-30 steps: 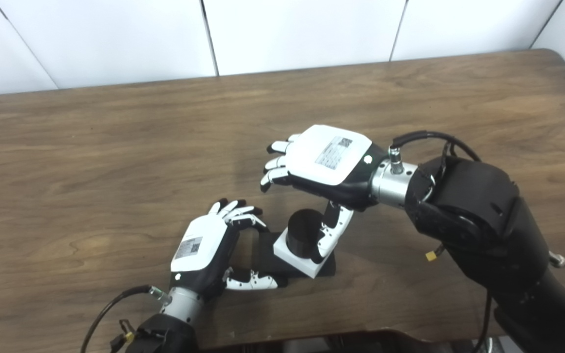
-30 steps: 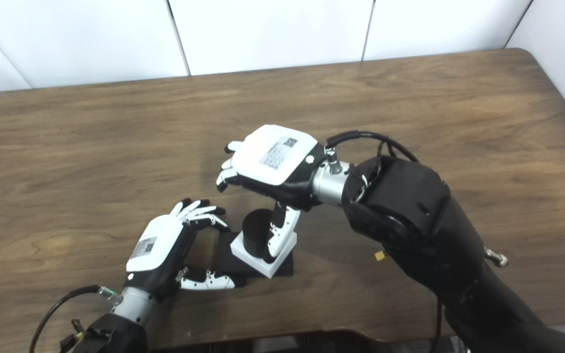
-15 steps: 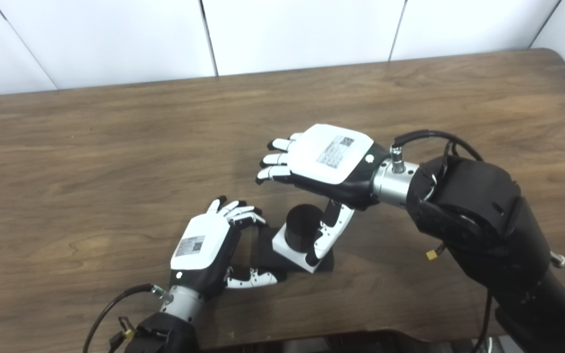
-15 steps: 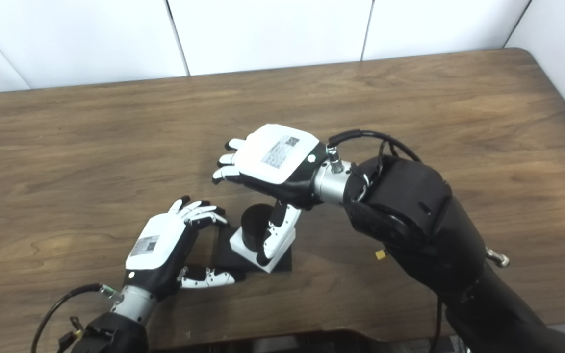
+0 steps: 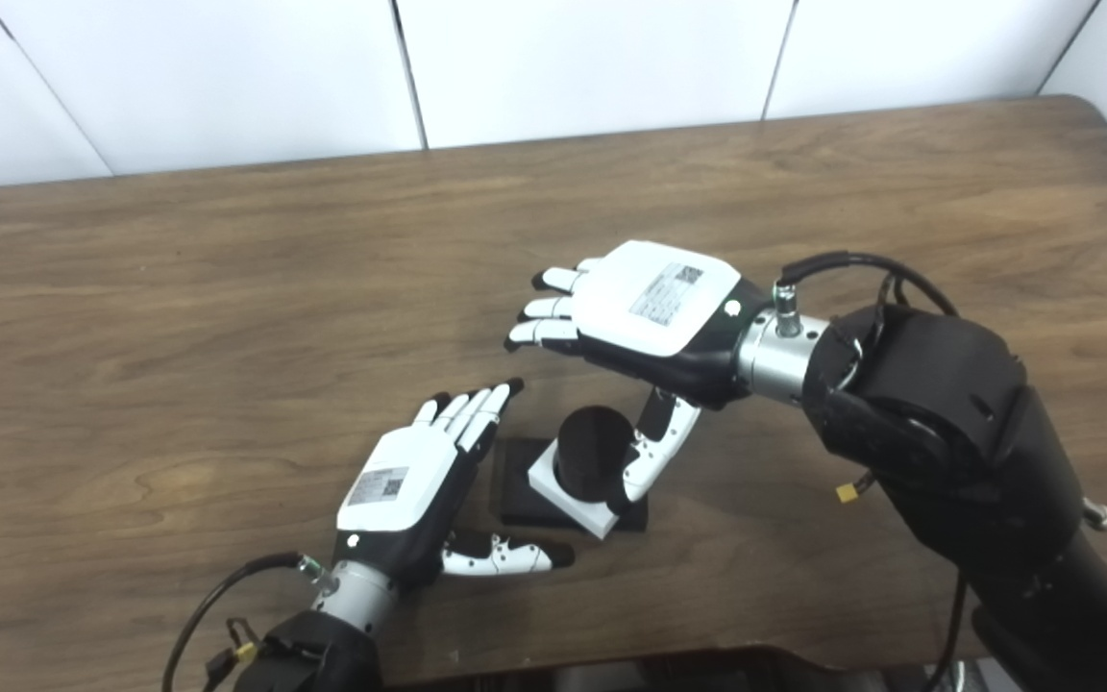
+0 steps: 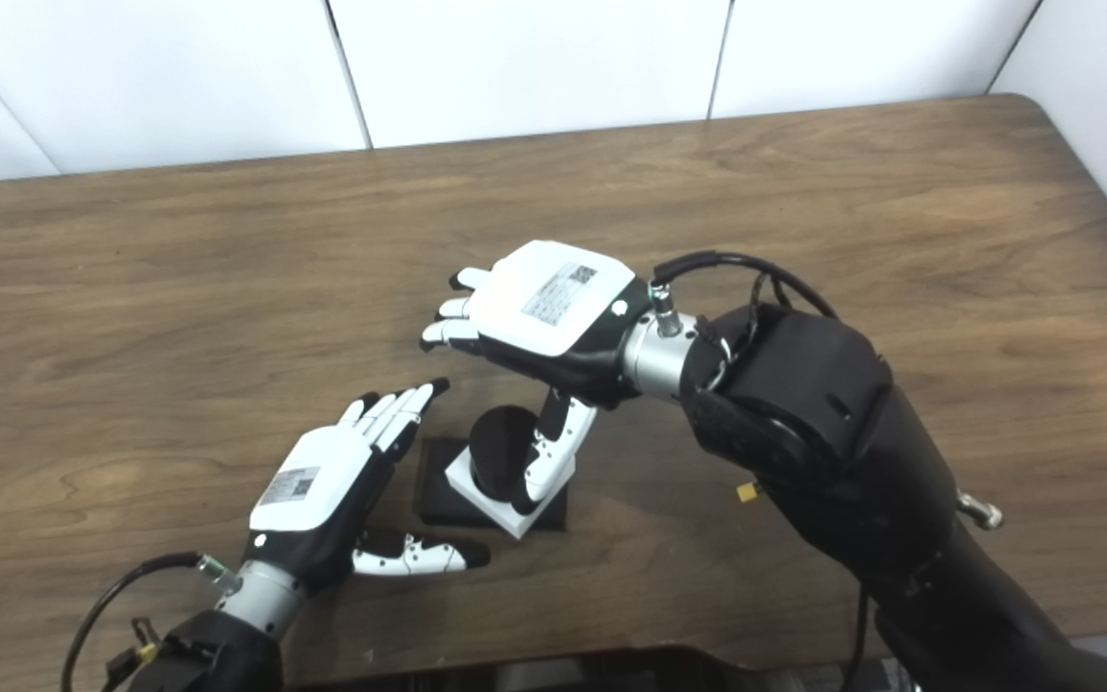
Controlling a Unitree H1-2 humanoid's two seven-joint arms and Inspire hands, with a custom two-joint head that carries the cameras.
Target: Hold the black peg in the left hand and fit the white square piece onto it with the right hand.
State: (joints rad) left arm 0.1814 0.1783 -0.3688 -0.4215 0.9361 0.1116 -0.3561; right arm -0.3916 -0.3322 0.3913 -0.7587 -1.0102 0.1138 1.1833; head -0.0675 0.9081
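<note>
My left hand [image 5: 409,490] has just let go: a second ago its fingers were curled against the black base plate [image 5: 517,481], and now they are stretched out flat with the thumb lying along the bench [image 5: 227,288], holding nothing and just beside the plate. My right hand [image 5: 645,308] has drawn back a little toward its own side and hovers above the work, fingers spread and empty, though its thumb [image 5: 654,452] still points down against the side of the black peg [image 5: 592,447]. The peg stands upright on the plate with the white square piece [image 5: 558,490] already seated around its foot, skewed at an angle to the plate, and the whole assembly has shifted slightly across the bench. I judge the fitting itself done, since the piece sits low on the peg and both my hands are loosening. What seems left is to clear my right thumb away without nudging the peg over.
</note>
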